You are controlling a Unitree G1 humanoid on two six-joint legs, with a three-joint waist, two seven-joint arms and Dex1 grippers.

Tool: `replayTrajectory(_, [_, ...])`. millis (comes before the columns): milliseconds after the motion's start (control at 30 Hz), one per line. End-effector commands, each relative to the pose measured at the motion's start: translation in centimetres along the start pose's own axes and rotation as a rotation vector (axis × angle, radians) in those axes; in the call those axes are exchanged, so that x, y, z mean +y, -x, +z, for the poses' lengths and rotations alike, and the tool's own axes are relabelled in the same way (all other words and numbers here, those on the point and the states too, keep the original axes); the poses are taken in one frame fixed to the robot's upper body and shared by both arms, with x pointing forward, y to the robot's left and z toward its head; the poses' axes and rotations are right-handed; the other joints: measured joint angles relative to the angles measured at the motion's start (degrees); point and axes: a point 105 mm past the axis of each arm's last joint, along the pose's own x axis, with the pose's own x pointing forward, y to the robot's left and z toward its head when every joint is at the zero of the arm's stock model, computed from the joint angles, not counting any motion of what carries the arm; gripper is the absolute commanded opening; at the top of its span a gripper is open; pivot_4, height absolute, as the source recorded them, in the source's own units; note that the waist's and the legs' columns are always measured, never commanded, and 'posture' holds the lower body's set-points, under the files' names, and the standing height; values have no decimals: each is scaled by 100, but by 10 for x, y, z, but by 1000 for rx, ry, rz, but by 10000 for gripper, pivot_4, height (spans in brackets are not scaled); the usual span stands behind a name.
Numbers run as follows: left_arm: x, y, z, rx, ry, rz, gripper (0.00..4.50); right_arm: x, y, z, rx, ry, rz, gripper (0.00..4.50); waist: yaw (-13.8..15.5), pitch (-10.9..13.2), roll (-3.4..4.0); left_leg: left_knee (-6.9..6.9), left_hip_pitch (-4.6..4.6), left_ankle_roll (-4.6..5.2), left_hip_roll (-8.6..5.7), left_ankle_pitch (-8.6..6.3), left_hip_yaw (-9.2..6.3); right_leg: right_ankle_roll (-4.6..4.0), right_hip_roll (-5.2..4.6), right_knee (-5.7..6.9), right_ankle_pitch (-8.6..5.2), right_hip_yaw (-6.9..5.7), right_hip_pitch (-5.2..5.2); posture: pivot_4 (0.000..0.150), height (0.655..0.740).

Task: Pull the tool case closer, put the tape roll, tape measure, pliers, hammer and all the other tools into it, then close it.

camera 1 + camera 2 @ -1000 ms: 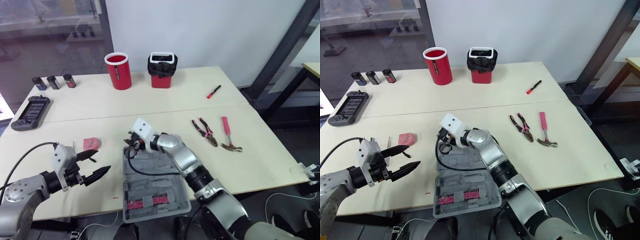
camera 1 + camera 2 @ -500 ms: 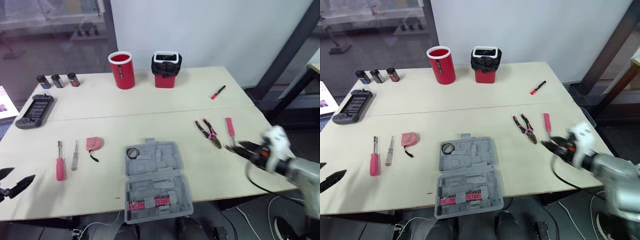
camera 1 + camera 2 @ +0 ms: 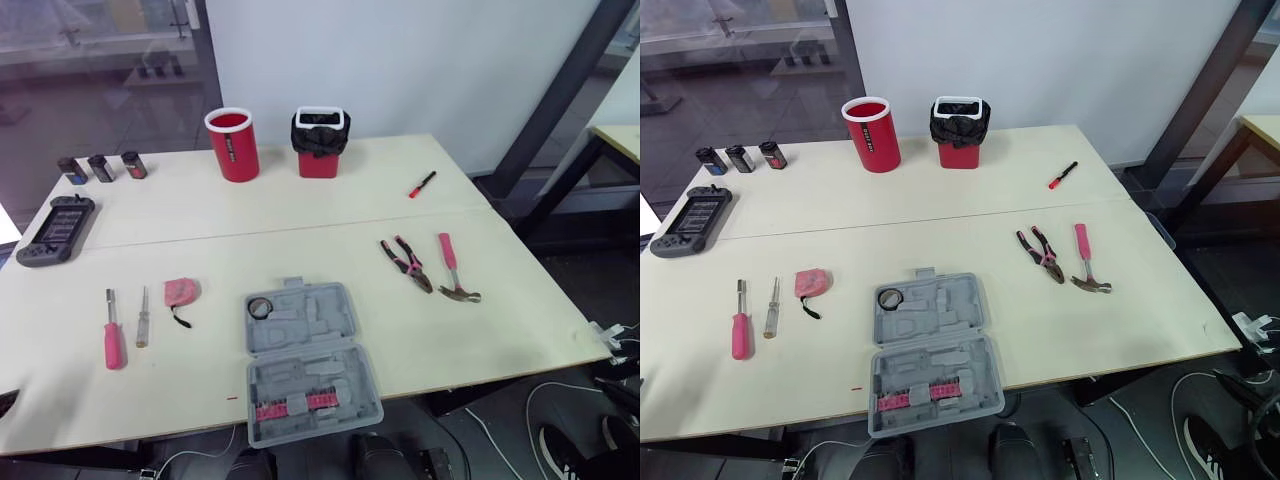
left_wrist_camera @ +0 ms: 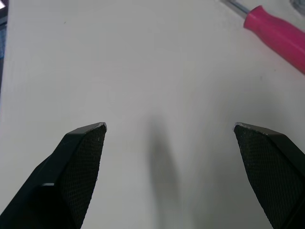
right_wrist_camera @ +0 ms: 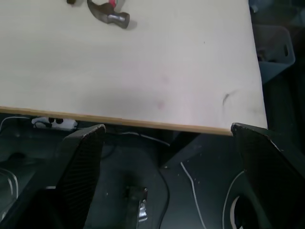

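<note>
Black fingers (image 4: 81, 162) of our left tool (image 4: 169, 128) stand wide apart, empty, above bare worktop (image 4: 143, 71), with a pink screwdriver (image 4: 279, 33) near them. Our right tool (image 5: 167, 128) is equally spread and empty, hanging past the worktop's edge, the hammer (image 5: 108, 16) further in. Beyond, the tool case (image 3: 305, 360) lies open at the near edge with the tape roll (image 3: 261, 307) in its far left corner. We see the tape measure (image 3: 181, 291) to its left and the pliers (image 3: 405, 263) to its right, beside the hammer.

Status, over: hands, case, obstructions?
Left hand open over bare table; right hand open at table edge. Tool case open, tape roll inside; pliers, hammer outside. Nothing in the way.
</note>
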Motion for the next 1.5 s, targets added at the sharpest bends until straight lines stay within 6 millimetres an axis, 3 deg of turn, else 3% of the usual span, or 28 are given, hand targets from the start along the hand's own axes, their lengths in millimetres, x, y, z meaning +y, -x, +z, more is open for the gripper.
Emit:
replayTrajectory(33, [2, 1, 9, -1, -47, -17, 45000, -2, 0, 12, -32, 39, -14, 44732, 29, 0, 0, 0, 6, -3, 0, -2, 4, -14, 0, 7, 9, 1, 0, 1500, 7387])
replayTrajectory(167, [-9, -7, 11, -45, -26, -61, 45000, 15, -10, 24, -78, 30, 34, 44732, 81, -1, 0, -13, 27, 2, 4, -19, 13, -10, 2, 32, 16, 1, 0, 1500, 7387])
replayTrajectory(233, [-41, -23, 11, -112, -2, -146, 45000, 54, -30, 59, -196, 27, 172, 44732, 74, -3, 15, -22, 29, 7, 6, -21, 13, -5, 4, 33, 14, 1, -2, 1500, 7387])
replayTrajectory(300, [-58, -28, 13, -146, 15, -179, 45000, 74, -37, 75, -243, 24, 236, 44732, 68, -3, 32, -24, 34, 7, 9, -21, 22, -3, 3, 34, 16, 9, 0, 1500, 7387])
replayTrajectory(433, [-111, -35, 20, -229, 105, -231, 45000, 137, -59, 118, -384, 23, 433, 44732, 86, -4, -38, 6, 36, 7, 20, -21, 28, 12, 14, 46, 25, 18, 3, 1500, 7387])
replayTrajectory(500, [-147, -40, 28, -278, 150, -260, 45000, 172, -66, 136, -430, 46, 542, 44732, 87, -7, -42, 12, 35, 7, 20, -21, 28, 10, 14, 39, 27, 21, 9, 1500, 7387])
replayTrajectory(600, [-184, -58, 50, -357, 230, -235, 45000, 199, -76, 151, -454, 114, 628, 44732, 259, -14, -66, 25, 29, 9, 15, -19, 39, 11, 15, 34, 26, 37, 14, 1500, 7387])
replayTrajectory(667, [-200, -74, 64, -386, 263, -200, 45000, 214, -84, 157, -462, 172, 680, 44732, 301, -8, -10, 38, 24, 10, 11, -18, 55, 5, 19, 15, 30, 59, 29, 1500, 7387])
replayTrajectory(800, [-194, -113, 77, -359, 334, 43, 45000, 241, -95, 167, -470, 254, 804, 44732, 346, -16, -44, 90, 12, 12, 13, -19, 40, 11, 37, 28, 37, 65, 47, 1500, 7387])
replayTrajectory(900, [-193, -129, 89, -362, 331, 91, 45000, 254, -99, 171, -469, 319, 871, 44732, 322, -16, -45, 100, 15, 14, 13, -19, 34, 29, 44, 28, 58, 69, 52, 1500, 7387])
replayTrajectory(1200, [-201, -168, 95, -225, 304, 127, 45000, 261, -107, 176, -470, 375, 883, 44732, 260, -16, -44, 95, 8, 23, 13, -25, 12, 35, 56, 29, 57, 67, 54, 1500, 7387])
replayTrajectory(1400, [-208, -175, 90, -154, 337, 111, 45000, 259, -107, 177, -466, 380, 866, 44732, 249, -17, -41, 93, 18, 23, 14, -25, 4, 39, 59, 33, 59, 65, 61, 1500, 7387])
replayTrajectory(1500, [-210, -175, 85, -118, 356, 107, 36685, 259, -106, 178, -470, 377, 857, 45000, 249, -18, -39, 95, 24, 23, 13, -25, 1, 39, 59, 34, 59, 64, 69, 1500, 7387])
